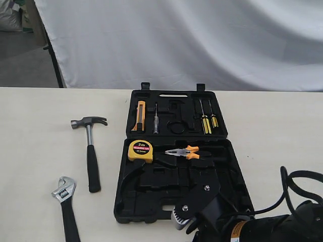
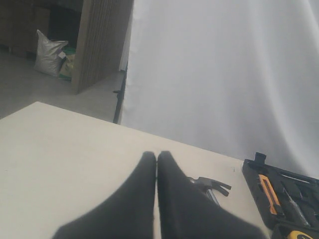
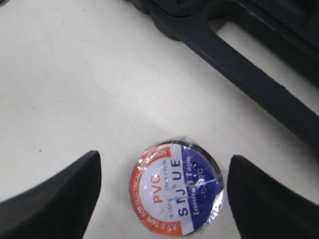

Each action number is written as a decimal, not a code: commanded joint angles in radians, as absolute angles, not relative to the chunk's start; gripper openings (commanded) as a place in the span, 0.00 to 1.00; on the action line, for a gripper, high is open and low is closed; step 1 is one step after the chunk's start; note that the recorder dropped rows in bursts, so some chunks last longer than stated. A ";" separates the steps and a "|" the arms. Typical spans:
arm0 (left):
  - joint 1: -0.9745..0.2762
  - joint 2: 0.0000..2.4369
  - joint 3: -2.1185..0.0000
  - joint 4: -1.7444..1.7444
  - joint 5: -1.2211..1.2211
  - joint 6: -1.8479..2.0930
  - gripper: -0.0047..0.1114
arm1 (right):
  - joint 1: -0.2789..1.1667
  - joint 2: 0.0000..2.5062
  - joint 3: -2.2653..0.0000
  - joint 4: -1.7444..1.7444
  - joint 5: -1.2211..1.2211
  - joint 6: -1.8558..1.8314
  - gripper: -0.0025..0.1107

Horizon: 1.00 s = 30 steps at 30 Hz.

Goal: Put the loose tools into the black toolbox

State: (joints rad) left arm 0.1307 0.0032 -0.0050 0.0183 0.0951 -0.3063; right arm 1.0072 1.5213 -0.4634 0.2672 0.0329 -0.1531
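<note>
Two things to put away, seen from the outside view: hammer (image 1: 91, 156) and wrench (image 1: 65, 209), both flat on the bench (image 1: 30, 151), left of the open black toolbox (image 1: 146, 201), touching neither it nor each other. Yellow tape measure (image 1: 140, 150) and orange pliers (image 1: 184, 152) already inside. Right tool (image 1: 187, 218) low at the near edge of the box, well apart from both.

Next, the left wrist view: left tool (image 2: 157, 160) shut tight, holding nothing, up over bare bench. Head of the hammer (image 2: 209, 185) just ahead of its tips, corner of the black toolbox (image 2: 251, 174) further off. No wrench in sight.

Last, the right wrist view: right tool (image 3: 164, 160) part open, a roll of PVC tape (image 3: 174, 191) flat on the bench between its fingers (image 3: 55, 199), touching neither.

Step in hand, at a guess: picking up the roll of PVC tape with the right tool. Next move, most likely: right tool down over the roll of tape, squeeze, lift, carry across to the box.
</note>
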 commanded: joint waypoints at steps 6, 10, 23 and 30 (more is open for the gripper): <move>0.156 0.000 -0.008 0.023 0.088 -0.311 0.05 | 1.002 1.519 -0.465 0.260 0.015 -0.209 0.62; 0.156 0.000 -0.008 0.023 0.088 -0.311 0.05 | 1.002 1.567 -0.461 0.260 -0.036 -0.217 0.62; 0.156 0.000 -0.008 0.023 0.088 -0.311 0.05 | 1.002 1.678 -0.463 0.312 -0.085 -0.218 0.58; 0.156 0.000 -0.008 0.023 0.088 -0.311 0.05 | 1.002 1.678 -0.463 0.312 -0.073 -0.218 0.36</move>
